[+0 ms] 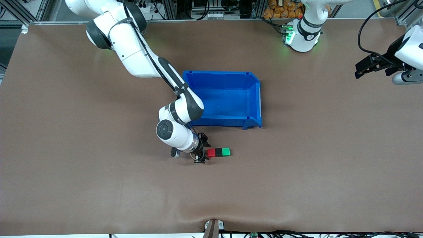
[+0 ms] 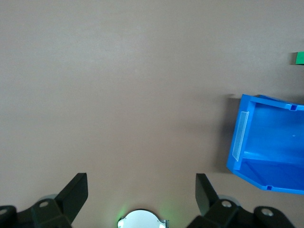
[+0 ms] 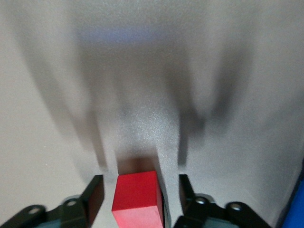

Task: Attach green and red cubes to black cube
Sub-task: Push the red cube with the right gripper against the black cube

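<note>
The red cube (image 1: 211, 152), the black cube (image 1: 218, 152) and the green cube (image 1: 226, 151) lie touching in one row on the table, black in the middle, nearer to the front camera than the blue bin (image 1: 228, 99). My right gripper (image 1: 203, 150) is low at the red end of the row, open. In the right wrist view the red cube (image 3: 137, 197) sits between the open fingers of the right gripper (image 3: 140, 184) with a gap on each side; the black cube is hidden there. My left gripper (image 1: 359, 69) waits open and empty at the left arm's end of the table.
The blue bin is empty and also shows in the left wrist view (image 2: 266, 142), with the green cube (image 2: 299, 58) at the edge of that view. The open left gripper (image 2: 140, 183) is over bare brown table there. The table's mat (image 1: 99, 185) is bare around the cubes.
</note>
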Robot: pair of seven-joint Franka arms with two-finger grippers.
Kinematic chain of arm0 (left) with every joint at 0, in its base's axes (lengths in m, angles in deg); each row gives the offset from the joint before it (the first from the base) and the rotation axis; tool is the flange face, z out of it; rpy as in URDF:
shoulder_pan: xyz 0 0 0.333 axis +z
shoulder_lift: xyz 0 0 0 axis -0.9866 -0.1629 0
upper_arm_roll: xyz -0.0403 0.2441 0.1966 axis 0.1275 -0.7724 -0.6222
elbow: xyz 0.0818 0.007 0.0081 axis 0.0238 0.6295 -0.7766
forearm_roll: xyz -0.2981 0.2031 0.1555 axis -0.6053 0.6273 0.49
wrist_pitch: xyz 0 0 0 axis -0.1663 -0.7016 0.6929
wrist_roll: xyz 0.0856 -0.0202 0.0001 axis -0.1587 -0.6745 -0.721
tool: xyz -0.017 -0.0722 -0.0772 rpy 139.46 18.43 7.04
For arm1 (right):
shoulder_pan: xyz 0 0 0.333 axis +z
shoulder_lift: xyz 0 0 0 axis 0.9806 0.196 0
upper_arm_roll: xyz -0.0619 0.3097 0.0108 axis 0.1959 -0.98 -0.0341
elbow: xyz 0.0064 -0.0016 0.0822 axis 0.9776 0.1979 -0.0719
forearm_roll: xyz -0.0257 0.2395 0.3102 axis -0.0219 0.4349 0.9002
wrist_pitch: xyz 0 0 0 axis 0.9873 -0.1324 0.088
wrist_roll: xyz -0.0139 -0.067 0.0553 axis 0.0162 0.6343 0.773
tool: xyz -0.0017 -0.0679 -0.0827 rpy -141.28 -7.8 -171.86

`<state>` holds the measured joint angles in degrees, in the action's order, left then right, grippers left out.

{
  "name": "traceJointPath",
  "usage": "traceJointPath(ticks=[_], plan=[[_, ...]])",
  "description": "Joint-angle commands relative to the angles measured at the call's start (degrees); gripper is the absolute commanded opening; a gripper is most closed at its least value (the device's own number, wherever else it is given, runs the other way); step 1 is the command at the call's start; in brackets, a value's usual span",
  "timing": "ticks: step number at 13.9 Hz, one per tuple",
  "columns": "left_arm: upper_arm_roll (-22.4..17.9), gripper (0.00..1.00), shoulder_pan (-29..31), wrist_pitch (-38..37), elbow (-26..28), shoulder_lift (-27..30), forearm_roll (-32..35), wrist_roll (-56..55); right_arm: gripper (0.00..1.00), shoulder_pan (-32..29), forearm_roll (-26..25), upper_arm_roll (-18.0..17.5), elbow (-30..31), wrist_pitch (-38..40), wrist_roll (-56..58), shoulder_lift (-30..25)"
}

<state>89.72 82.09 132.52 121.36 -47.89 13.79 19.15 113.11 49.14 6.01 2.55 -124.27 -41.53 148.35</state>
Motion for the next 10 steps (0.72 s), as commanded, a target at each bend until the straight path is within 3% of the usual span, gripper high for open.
traceJointPath(ticks=[1, 10], plan=[[0.2, 1.00, 0.2, -0.2, 0.6, 0.9, -0.5, 0.0, 1.00, 0.4, 0.6, 0.6, -1.6, 0.7, -1.1, 0.8], [0.2, 1.00, 0.1, -0.1, 0.6, 0.8, -0.5, -0.1, 1.00, -0.5, 0.5, 0.6, -1.4, 0.7, -0.3, 0.3]])
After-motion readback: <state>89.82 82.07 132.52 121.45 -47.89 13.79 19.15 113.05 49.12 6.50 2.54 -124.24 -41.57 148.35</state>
